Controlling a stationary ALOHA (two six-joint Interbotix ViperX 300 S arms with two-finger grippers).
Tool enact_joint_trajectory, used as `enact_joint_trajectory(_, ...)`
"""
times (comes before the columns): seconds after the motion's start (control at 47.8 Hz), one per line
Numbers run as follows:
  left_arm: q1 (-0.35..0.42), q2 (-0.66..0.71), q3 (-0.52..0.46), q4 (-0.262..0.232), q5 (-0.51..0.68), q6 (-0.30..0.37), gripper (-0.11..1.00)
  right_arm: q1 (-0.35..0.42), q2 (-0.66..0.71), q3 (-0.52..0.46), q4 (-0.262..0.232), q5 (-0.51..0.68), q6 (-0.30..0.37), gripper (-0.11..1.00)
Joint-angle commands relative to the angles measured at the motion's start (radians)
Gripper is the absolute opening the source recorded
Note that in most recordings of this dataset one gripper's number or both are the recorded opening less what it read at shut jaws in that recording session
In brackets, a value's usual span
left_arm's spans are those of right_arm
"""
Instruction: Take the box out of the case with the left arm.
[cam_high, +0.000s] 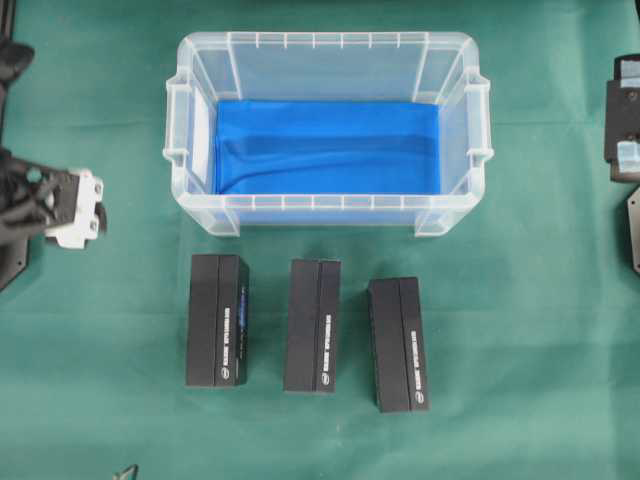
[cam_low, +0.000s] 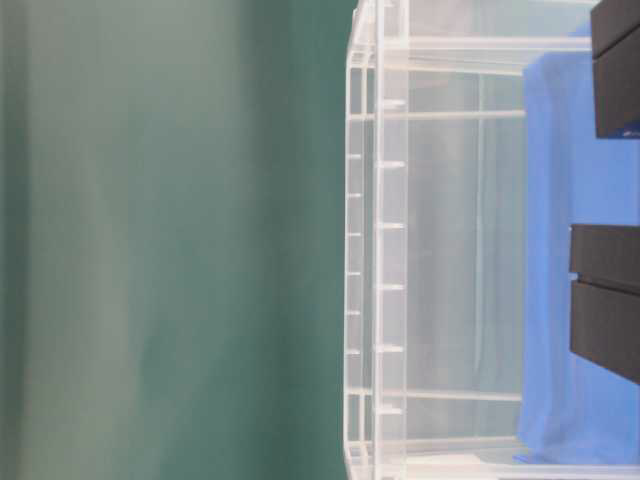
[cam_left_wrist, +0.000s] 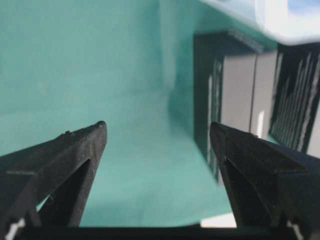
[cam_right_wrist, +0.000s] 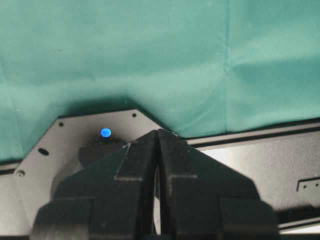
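Observation:
The clear plastic case (cam_high: 325, 41) stands at the back middle of the green cloth, and only its blue sheet (cam_high: 325, 146) shows inside. Three black boxes lie in a row on the cloth in front of it: left box (cam_high: 217, 320), middle box (cam_high: 312, 326), right box (cam_high: 398, 344). My left gripper (cam_left_wrist: 157, 131) is open with only cloth between its fingers. It hovers at the far left, its white blocks (cam_high: 78, 208) well apart from the case, and a box (cam_left_wrist: 235, 100) shows ahead to its right. The right gripper (cam_right_wrist: 158, 132) is shut and holds nothing.
The right arm (cam_high: 625, 120) rests at the right edge over a black base plate (cam_right_wrist: 75, 140). In the table-level view the case wall (cam_low: 385, 240) fills the middle, with two of the boxes (cam_low: 605, 300) in front of it.

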Motion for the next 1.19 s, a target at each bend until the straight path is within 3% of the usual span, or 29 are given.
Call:
enact_joint_trajectory(0.0,0.066,-0.018,-0.005,-0.002,0.003,0.051,0.78,-0.002,-0.002,-0.009,0.0,0.0,0.002,0.0)
enact_joint_trajectory(0.293,0.301,-0.035,-0.003,-0.023,0.046,0.291,0.78,-0.002,-0.002,-0.009,0.0,0.002,0.002,0.0)
enact_joint_trajectory(0.461,0.388,-0.035,-0.005,-0.044,0.067,0.379,0.78,-0.002,-0.002,-0.009,0.0,0.002,0.002,0.0)
enact_joint_trajectory(1.173,0.408,-0.035,-0.005,-0.044,0.069,0.394,0.78,-0.002,-0.002,-0.009,0.0,0.002,0.002,0.0)
